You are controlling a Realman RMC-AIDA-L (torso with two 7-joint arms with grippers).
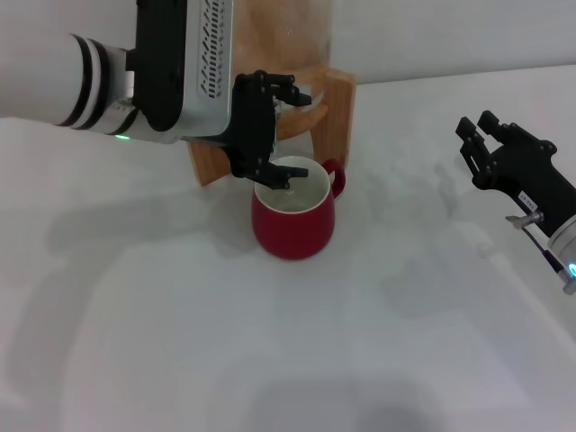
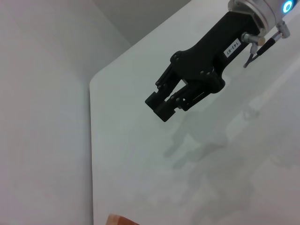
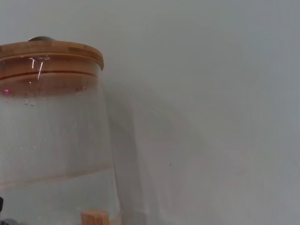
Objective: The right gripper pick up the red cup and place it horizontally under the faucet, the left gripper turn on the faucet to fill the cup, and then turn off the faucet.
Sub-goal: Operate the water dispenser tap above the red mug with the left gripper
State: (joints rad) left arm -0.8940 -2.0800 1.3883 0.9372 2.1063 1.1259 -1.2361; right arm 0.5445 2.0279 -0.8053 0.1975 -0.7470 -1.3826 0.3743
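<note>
Silver-grey vented housing is filling the left side of your head view, and the left gripper at its end is hovering at the front of the dispenser, its black fingers spread around the spot where the faucet sits; the spigot itself is mostly hidden behind them, so you cannot tell whether the fingers are touching the lever, and they are not clamped on anything you can see. Just below and in front, the red cup is standing upright on the white tabletop, its handle pointing to the right, its glossy white inside showing what looks like a little water. Judging by that, the filling step is under way or nearly done. Treat the cup as stiff, glazed ceramic: slippery, breakable, and heavier once water is in it, so take hold across the rim wall or the body, not the thin loop handle, and keep it level. The faucet lever is small and smooth, so press it squarely. Farther right, the right gripper is hanging well apart from the cup, fingers parted and empty. The glass jar with its wooden lid is holding water.
</note>
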